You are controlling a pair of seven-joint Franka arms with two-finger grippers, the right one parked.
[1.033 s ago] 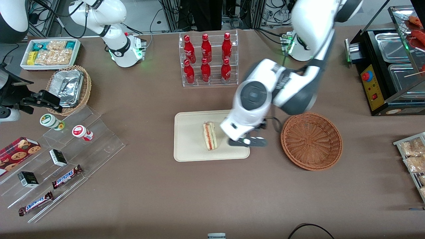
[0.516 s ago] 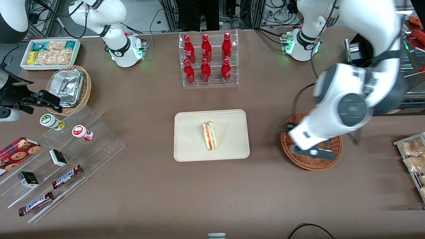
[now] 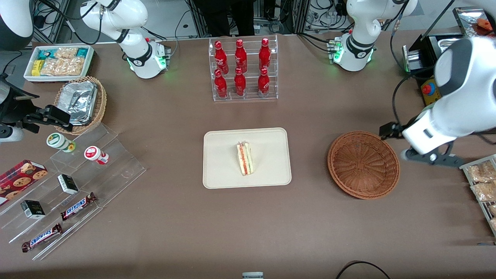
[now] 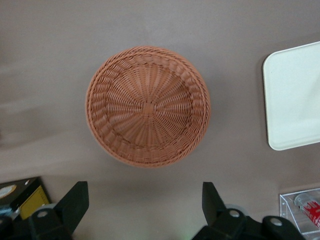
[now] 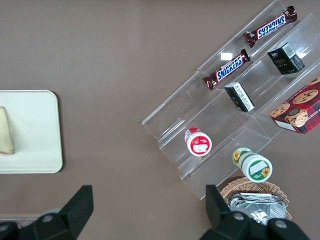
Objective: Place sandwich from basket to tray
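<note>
The sandwich (image 3: 245,159), a bread wedge with red and pale green filling, lies on the cream tray (image 3: 221,155) near its middle; nothing touches it. The reddish-brown wicker basket (image 3: 363,164) stands beside the tray, toward the working arm's end, with nothing in it. My left arm's gripper (image 3: 432,159) hangs above the table just past the basket, toward the working arm's end. In the left wrist view the gripper (image 4: 144,192) is open, its dark fingers wide apart and holding nothing, with the basket (image 4: 148,106) and a corner of the tray (image 4: 295,95) below.
A clear rack of red bottles (image 3: 243,69) stands farther from the camera than the tray. A black food warmer (image 3: 449,77) and a rack of packaged snacks (image 3: 482,186) sit at the working arm's end. A stepped acrylic display (image 3: 77,186) lies toward the parked arm's end.
The gripper swept from over the tray, across the basket, out toward the working arm's end of the table. The sandwich stayed on the tray.
</note>
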